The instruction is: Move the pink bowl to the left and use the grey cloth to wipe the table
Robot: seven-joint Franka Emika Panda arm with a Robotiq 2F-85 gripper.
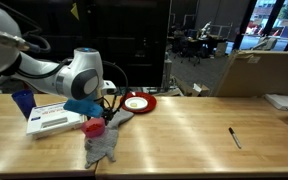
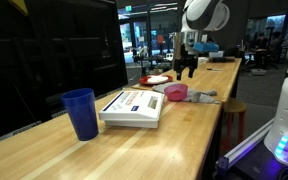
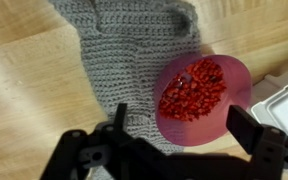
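above the pink bowl (image 3: 202, 98) the fingers (image 3: 248, 128) hang spread and empty, lined up to grasp it; it overlaps the grey cloth (image 3: 124, 60) on the bench (image 3: 24, 60), so it likely must move first.

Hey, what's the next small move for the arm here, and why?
Probably lower the gripper straight down so its open jaws straddle the rim of the pink bowl. In the wrist view the bowl lies just below it, filled with red bits and overlapping an edge of the grey cloth, so it likely has to move before wiping.
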